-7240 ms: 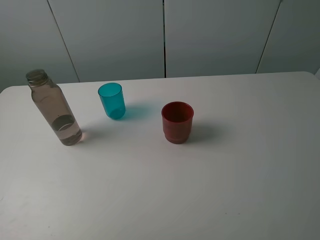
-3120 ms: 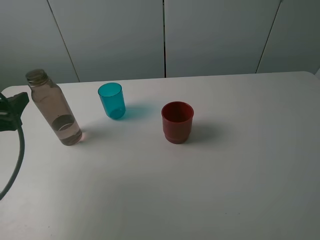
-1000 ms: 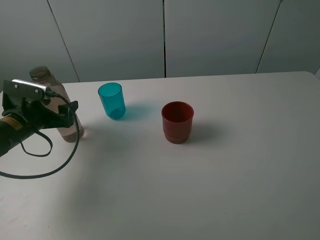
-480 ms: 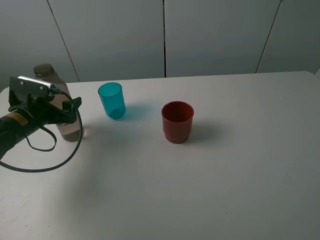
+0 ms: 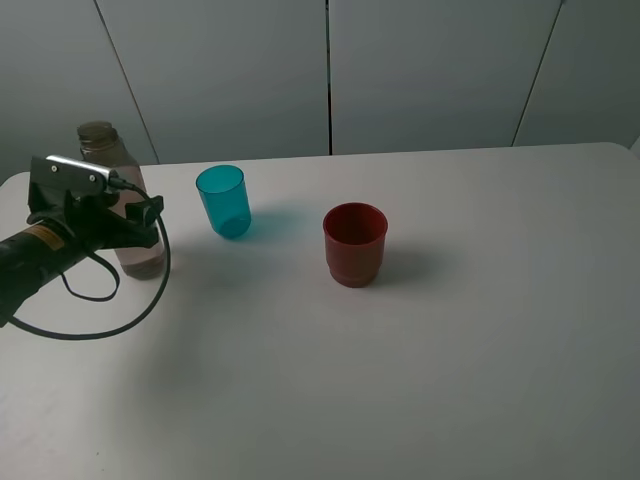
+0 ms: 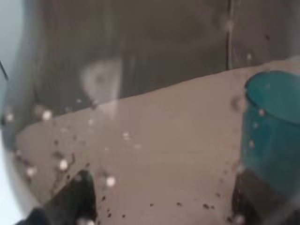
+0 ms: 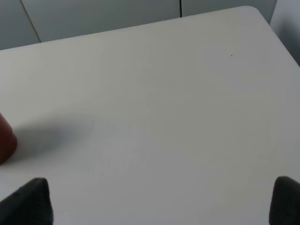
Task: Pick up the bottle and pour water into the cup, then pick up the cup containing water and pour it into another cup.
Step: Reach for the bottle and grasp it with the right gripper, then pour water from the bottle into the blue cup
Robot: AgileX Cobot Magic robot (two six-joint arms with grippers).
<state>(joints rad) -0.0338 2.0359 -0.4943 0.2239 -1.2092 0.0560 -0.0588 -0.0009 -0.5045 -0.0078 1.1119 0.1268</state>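
Left gripper (image 5: 128, 226) clamped on the bottle (image 5: 104, 160) near the far left corner of the tabletop (image 5: 450, 350).
The bottle stands about upright, held around its middle. Its neck rises above the gripper and its base shows below, but whether the base touches the tabletop cannot be told. In the left wrist view the smoky bottle wall fills the frame, with a dark fingertip (image 6: 75, 201) at each side. The teal cup (image 5: 223, 200) stands upright near the far edge, beside the bottle but apart from it. The red cup (image 5: 354, 243) stands upright nearer the middle of the tabletop, apart from both. The right gripper (image 7: 159, 201) hangs over the tabletop with its jaws wide apart, and a sliver of the red cup shows at the edge of its view.
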